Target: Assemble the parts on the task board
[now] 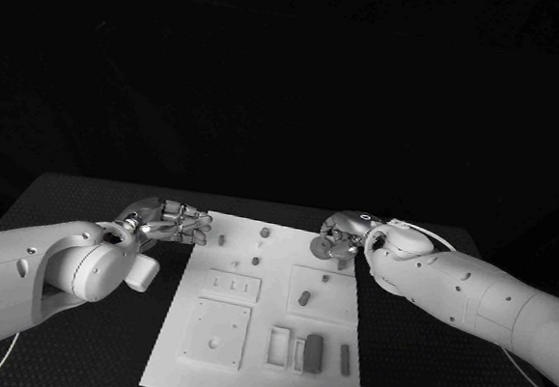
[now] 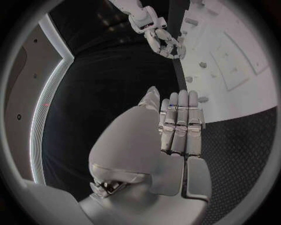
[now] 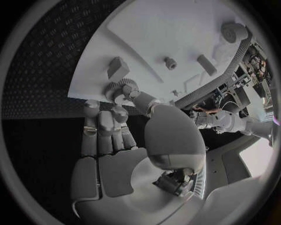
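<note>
Task board (image 1: 198, 377): white plate, centre of the head view, lower half, on the black table (image 1: 68, 203). Small grey parts lie on it; one part (image 1: 303, 298) at mid-board.

Left hand (image 1: 170, 223): at the board's upper left edge, fingers straight and close together, holding nothing.

Right hand (image 1: 341, 235): over the board's upper right corner, fingers pinching a round toothed gear (image 3: 119, 87).

The task board (image 1: 253, 385) looks like smooth, matt white plastic, and it lies on a black table (image 1: 82, 200) whose surface shows a fine, rough dotted texture in the wrist views. The left hand (image 1: 170, 222) and right hand (image 1: 344, 234) are silvery metal with a dull sheen, on arms of glossy white plastic shell.
</note>
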Robot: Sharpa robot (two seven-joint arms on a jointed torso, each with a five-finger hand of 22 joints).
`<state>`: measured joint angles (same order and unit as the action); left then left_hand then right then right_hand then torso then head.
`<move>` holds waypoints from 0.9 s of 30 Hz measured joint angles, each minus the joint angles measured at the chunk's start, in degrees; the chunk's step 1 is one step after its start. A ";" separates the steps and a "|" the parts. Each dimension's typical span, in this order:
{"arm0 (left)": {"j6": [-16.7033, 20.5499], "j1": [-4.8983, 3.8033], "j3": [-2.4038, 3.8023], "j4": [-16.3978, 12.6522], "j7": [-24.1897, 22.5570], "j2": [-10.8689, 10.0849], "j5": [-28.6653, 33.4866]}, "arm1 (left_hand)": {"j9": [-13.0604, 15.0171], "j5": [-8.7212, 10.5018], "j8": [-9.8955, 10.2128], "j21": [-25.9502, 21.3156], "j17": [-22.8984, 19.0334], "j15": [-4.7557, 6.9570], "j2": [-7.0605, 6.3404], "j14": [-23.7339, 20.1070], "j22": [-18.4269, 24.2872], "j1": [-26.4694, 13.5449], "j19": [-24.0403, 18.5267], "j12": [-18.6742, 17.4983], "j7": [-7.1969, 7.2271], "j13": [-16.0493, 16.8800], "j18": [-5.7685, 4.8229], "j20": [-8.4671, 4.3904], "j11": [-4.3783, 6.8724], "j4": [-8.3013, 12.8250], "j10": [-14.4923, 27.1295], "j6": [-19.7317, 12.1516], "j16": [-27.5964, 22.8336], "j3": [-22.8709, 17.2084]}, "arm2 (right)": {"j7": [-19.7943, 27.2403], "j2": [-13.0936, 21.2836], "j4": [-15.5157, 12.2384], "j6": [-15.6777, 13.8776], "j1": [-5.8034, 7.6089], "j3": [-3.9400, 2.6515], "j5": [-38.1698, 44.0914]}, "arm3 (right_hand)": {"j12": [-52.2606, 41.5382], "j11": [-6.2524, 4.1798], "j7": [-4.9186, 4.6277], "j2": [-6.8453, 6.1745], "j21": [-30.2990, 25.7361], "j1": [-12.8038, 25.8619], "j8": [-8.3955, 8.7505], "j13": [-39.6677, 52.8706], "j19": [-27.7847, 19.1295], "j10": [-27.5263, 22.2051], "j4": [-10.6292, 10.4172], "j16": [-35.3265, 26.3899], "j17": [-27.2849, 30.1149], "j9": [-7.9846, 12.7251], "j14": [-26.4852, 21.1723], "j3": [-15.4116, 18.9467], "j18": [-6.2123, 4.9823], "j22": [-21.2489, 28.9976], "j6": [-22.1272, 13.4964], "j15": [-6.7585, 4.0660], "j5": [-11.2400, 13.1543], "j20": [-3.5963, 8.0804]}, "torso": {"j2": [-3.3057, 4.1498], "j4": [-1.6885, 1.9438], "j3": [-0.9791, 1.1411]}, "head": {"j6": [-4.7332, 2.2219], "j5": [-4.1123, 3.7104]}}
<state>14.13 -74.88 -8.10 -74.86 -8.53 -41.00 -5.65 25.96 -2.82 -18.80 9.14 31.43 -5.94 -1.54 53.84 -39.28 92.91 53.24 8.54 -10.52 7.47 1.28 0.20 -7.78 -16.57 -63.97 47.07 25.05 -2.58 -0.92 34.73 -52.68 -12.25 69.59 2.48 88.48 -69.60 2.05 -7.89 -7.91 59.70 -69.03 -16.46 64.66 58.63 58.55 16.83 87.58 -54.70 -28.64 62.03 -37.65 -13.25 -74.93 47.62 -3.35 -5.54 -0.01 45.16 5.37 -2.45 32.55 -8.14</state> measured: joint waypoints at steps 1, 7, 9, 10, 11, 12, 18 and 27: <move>0.00 0.00 0.00 -0.01 0.00 -0.02 0.00 | 0.00 0.00 0.00 0.00 0.00 0.00 0.00 0.00 0.00 0.00 0.00 0.00 0.00 0.00 0.00 0.00 0.00 0.00 0.00 0.00 0.00 0.00 | 0.08 0.01 0.00 -0.15 -0.03 0.00 0.17 | 0.00 0.00 0.00 -0.01 0.16 0.01 -0.30 -0.10 0.00 0.00 -0.10 0.00 0.08 -0.01 -0.03 0.10 0.00 0.00 0.00 -0.03 0.00 0.00 | 0.01 0.00 0.00 | 0.01 -0.02; -0.02 0.00 0.00 -0.05 0.00 -0.03 0.00 | 0.00 0.00 0.00 0.00 0.00 0.00 0.00 0.00 0.00 0.00 0.00 0.00 0.00 0.00 0.00 0.00 0.00 0.00 0.00 0.00 0.00 0.00 | 0.32 -0.02 -0.06 -0.92 -0.17 0.08 0.63 | -0.55 0.00 0.00 1.08 0.45 3.20 -1.57 -0.90 0.41 0.00 -0.72 0.40 0.79 -0.27 0.45 0.82 -0.03 0.00 0.00 -0.65 -0.01 -0.30 | 0.01 -0.02 -0.02 | 0.05 -0.12; -0.02 0.00 0.00 -0.05 0.00 -0.01 0.00 | 0.00 0.00 0.00 0.00 0.05 0.00 0.00 0.00 0.00 0.00 0.00 0.00 0.00 0.00 0.00 0.00 0.00 0.00 0.00 0.00 0.00 0.00 | 0.34 -0.05 -0.11 -1.17 -0.23 0.11 0.63 | -0.67 0.00 0.01 1.15 0.45 4.24 -1.78 -1.15 0.77 0.00 -1.24 0.67 0.96 -0.47 0.71 0.67 -0.05 0.00 0.01 -0.91 -0.01 -0.10 | 0.01 -0.02 -0.02 | 0.07 -0.12; -0.02 0.00 0.00 -0.04 0.00 0.00 0.00 | 0.00 0.00 0.00 0.00 0.05 0.00 0.00 0.00 0.00 0.00 0.00 0.00 0.00 0.00 0.00 0.00 0.00 0.00 0.00 0.00 0.00 0.00 | 0.34 -0.07 -0.11 -1.35 -0.26 0.12 0.63 | -0.67 0.00 0.01 1.28 0.45 4.51 -1.97 -1.26 0.89 0.00 -1.40 0.67 1.10 -0.47 0.84 0.51 -0.05 0.00 0.01 -1.04 -0.01 0.00 | 0.02 -0.01 -0.03 | 0.08 -0.12; -0.02 0.00 0.00 0.00 0.00 0.02 0.00 | 0.00 0.00 0.00 0.00 0.05 0.00 0.00 0.00 0.00 0.00 0.00 0.00 0.00 0.00 0.00 0.00 0.00 0.00 0.00 0.00 0.00 0.00 | 0.34 -0.09 -0.12 -1.61 -0.31 0.15 0.63 | -0.86 0.00 0.02 1.51 0.47 4.75 -2.21 -1.42 1.19 0.00 -1.60 0.89 1.22 -0.46 1.04 0.31 -0.06 0.00 0.01 -1.24 -0.01 0.13 | 0.01 -0.01 -0.03 | 0.08 -0.13; -0.02 0.00 0.00 0.03 0.00 0.04 0.00 | 0.00 0.00 0.00 0.00 0.05 0.00 0.00 0.00 0.00 0.00 0.00 0.00 0.00 0.00 0.00 0.00 0.00 0.00 0.00 0.00 0.00 0.00 | 0.34 -0.10 -0.12 -1.88 -0.34 0.18 0.63 | -0.96 0.00 0.02 1.72 0.62 4.96 -2.39 -1.55 1.37 0.00 -1.67 0.94 1.21 -0.46 1.21 0.24 -0.05 0.00 0.02 -1.41 -0.01 0.31 | 0.02 0.00 -0.04 | 0.08 -0.15; -0.02 0.01 0.00 0.14 0.00 0.08 -0.01 | 0.00 0.00 0.00 0.00 0.10 0.00 0.00 0.00 0.00 0.00 0.00 0.00 0.00 0.00 0.00 0.00 0.00 0.00 0.00 0.00 0.00 0.00 | -0.29 -0.14 -0.35 -4.95 -0.70 0.39 1.30 | -1.33 -0.95 0.66 2.14 1.16 6.13 -3.71 -2.19 2.62 0.95 -2.06 1.71 -1.13 -0.46 3.24 0.18 -0.03 0.00 0.66 -1.60 0.01 1.13 | 0.02 0.02 -0.07 | 0.09 -0.23; -0.02 0.01 0.00 0.14 -0.02 -0.03 -0.01 | 0.00 0.00 0.00 0.00 0.13 0.00 0.00 0.00 0.00 0.00 0.00 0.00 0.00 0.00 0.00 0.00 0.00 0.00 0.00 0.00 0.00 0.00 | -2.28 0.62 -4.14 -10.98 -1.12 0.60 3.70 | -1.33 -2.17 1.60 1.49 1.65 7.29 -4.47 -2.80 3.93 2.17 -2.78 2.00 -4.01 -0.46 5.48 0.24 -0.01 0.00 1.60 -1.76 0.06 1.65 | 0.00 0.00 -0.05 | 0.01 -0.10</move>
<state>14.11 -74.86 -8.10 -74.71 -8.55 -41.03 -5.66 25.96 -2.82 -18.80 9.14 31.57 -5.94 -1.54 53.84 -39.28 92.91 53.24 8.55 -10.52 7.47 1.28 0.20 -7.78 -16.57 -63.97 47.07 25.05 -2.58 -3.20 35.35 -56.82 -23.23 68.46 3.08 92.17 -70.93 -0.12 -6.29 -6.41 61.34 -61.74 -20.94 61.87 62.55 60.73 14.05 89.58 -58.70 -29.11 67.51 -37.41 -13.26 -74.93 49.22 -5.11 -5.48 1.64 45.16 5.37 -2.50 32.56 -8.25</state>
